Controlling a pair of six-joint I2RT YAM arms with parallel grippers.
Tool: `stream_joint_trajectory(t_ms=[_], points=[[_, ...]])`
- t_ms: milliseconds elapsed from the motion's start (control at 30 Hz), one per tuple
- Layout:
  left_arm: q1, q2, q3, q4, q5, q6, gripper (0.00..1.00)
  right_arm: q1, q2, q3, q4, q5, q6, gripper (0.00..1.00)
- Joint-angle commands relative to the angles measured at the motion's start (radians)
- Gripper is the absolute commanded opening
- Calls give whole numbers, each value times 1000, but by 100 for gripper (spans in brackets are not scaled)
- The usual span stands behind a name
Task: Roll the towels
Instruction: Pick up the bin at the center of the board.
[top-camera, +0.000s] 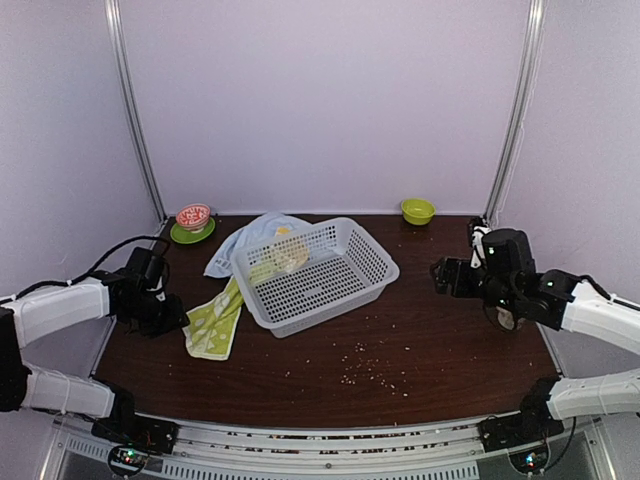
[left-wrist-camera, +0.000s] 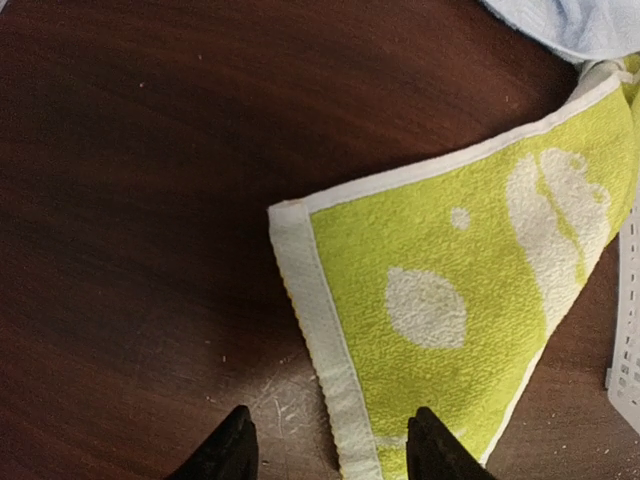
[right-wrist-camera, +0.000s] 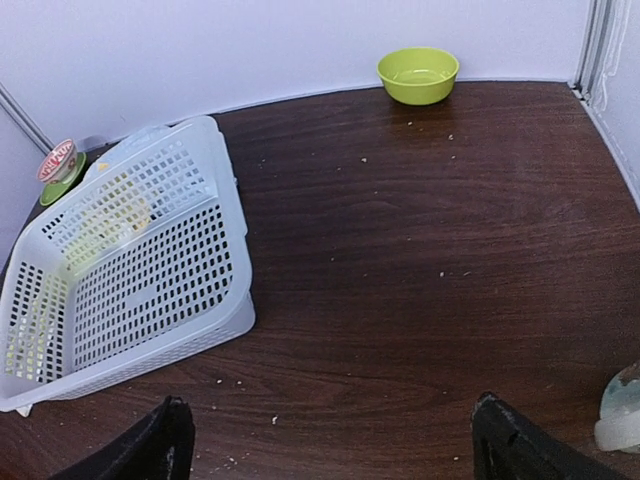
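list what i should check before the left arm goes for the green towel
1. Left tool open: ok. Its jaws stand apart over the white hem of the green towel.
2. Green towel free to drag: not ok. Its far end runs under the basket.
3. Green towel lying flat: cannot tell. The near corner looks flat, but the basket hides the rest.
4. Blue towel reachable: not ok. It is bunched at the basket's far side, partly beneath it.
5. Right tool out of the way: ok. It is open, holds nothing and hangs over bare table.
6. Rolling surface clean: not ok. There are crumbs scattered in front of the basket.
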Motion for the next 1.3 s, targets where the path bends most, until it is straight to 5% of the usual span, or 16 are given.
stream_joint_trajectory(t_ms=[0,167,500,633,1133,1267], points=[[-24,59,-4,46,35,-34,50,45,79,14,60,-75,107,96],[-66,120,-15,85,34,-54,46,81,190,58,90,-88,209,95],[-119,159,-41,121,23,-62,12,87,352,157,100,-16,319,90],[-122,138,-51,121,20,-59,0,60,462,266,73,-27,327,80],[-124,97,-73,120,7,-51,0,-9,878,674,-150,-80,171,55],[-124,93,-76,120,8,-50,0,-9,935,719,-179,-108,155,33]])
